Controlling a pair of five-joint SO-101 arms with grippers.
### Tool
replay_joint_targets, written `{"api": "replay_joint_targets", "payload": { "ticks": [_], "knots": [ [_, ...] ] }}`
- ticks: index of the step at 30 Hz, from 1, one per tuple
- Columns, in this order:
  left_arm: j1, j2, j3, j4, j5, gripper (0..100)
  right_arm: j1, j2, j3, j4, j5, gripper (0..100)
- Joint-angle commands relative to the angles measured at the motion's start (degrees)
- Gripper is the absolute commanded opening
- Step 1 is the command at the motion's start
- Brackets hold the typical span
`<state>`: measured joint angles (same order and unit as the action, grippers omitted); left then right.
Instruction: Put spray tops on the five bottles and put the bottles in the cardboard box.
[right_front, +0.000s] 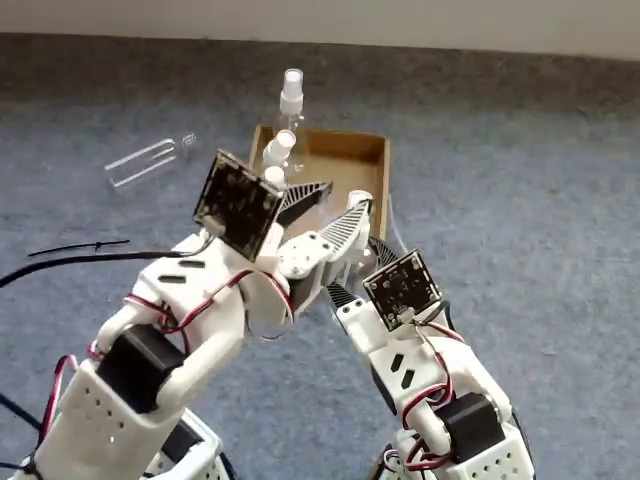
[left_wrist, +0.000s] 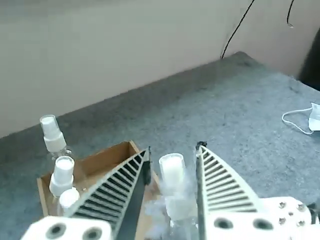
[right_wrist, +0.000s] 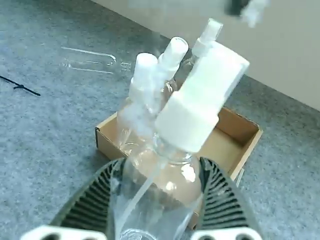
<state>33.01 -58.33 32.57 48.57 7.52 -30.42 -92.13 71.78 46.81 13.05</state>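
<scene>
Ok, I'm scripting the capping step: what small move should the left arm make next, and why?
Probably close the left tool on the spray top. Its jaws stand open either side of that top, not touching it, while the right tool grips the bottle near the cardboard box. Whether the top is fully seated I cannot tell.

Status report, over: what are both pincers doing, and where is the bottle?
Right pincer shut on clear round bottle with white spray top. Left pincer open around that top. Three capped bottles stand in brown cardboard box.

2 white arms (right_front: 190, 300) — black motors (right_front: 150, 365)
</scene>
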Motion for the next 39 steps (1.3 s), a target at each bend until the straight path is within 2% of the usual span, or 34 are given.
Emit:
{"api": "replay_joint_targets", "payload": {
  "ticks": [1, 5, 9, 15, 18, 25, 31, 35, 39],
  "knots": [
    [-3.5, -0.3, -1.1, -4.7, -1.7, 15, 0.1, -0.7, -0.8, -1.2, -0.5, 0.5],
    [-6.6, 6.7, -4.4, -6.9, -1.7, 15, 0.1, -0.7, -0.8, -1.2, -0.5, 0.5],
    [-6.7, 13.4, -7.6, -6.5, -1.8, 15, 0.1, -0.7, -0.8, -1.2, -0.5, 0.5],
    [-6.5, 14.1, -5.3, -6.4, -2.1, 15, 0.1, -0.7, -0.8, -1.2, -0.3, 0.5],
    [-6.5, 14.0, -2.1, -6.4, -6.0, 15, 0.1, -0.7, -0.8, -1.2, -0.3, 0.5],
    [-2.9, 4.5, 3.9, -3.4, -6.6, 15, 0.1, -0.3, -0.8, -1.3, -0.3, 0.5],
    [-3.5, -6.2, 9.3, -3.4, -6.7, 15, 0.1, -0.3, -0.8, -1.3, -0.3, 0.5],
    [-11.2, -11.1, 8.9, -3.4, -6.7, 15, 0.6, -0.3, -0.9, -1.5, -0.3, 0.5],
    [-26.9, -18.4, 5.4, -0.7, -6.4, 15, 5.0, -0.2, -0.9, -5.5, -0.4, 0.5]
  ]
}}
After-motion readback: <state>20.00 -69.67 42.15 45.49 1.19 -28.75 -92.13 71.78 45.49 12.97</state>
